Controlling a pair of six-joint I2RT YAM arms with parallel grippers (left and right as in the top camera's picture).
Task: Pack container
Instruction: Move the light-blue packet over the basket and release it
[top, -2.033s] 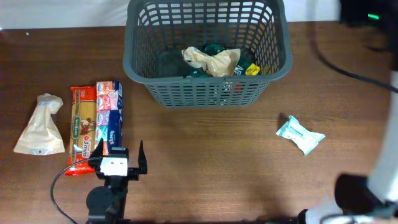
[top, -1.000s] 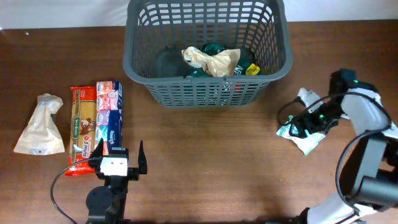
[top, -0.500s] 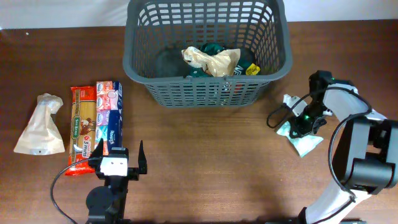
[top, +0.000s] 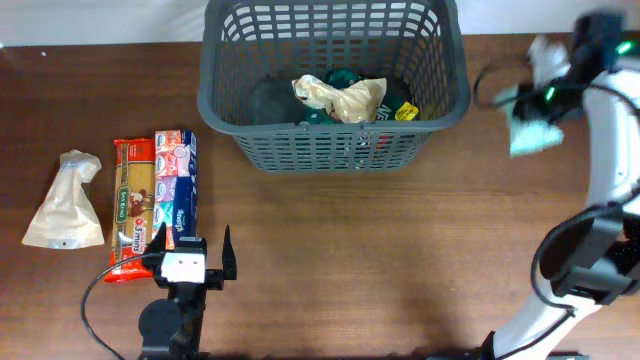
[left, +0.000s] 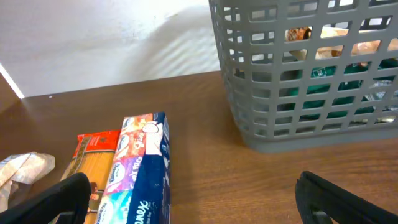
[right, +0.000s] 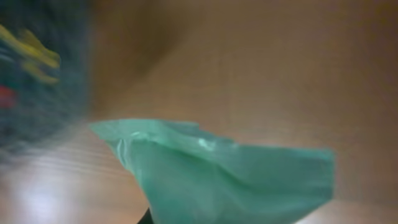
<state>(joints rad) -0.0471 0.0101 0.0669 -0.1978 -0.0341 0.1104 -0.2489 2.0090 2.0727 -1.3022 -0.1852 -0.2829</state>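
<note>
Nearest, the left claw (top: 190, 248) sits spread wide and empty, just beside the pasta (top: 131, 205) and tissues (top: 175, 185), with a tan pouch (top: 66, 202) further left. The change is on the right. The green packet (top: 529, 133), which lay on the brown wooden table (top: 340, 260) half a second ago, now hangs blurred from the right claw (top: 542, 100), pinched and lifted. It is just right of the basket (top: 330, 150) at the far middle, so a short carry leftward should drop it in. A white wall (left: 112, 37) lies beyond.
</note>
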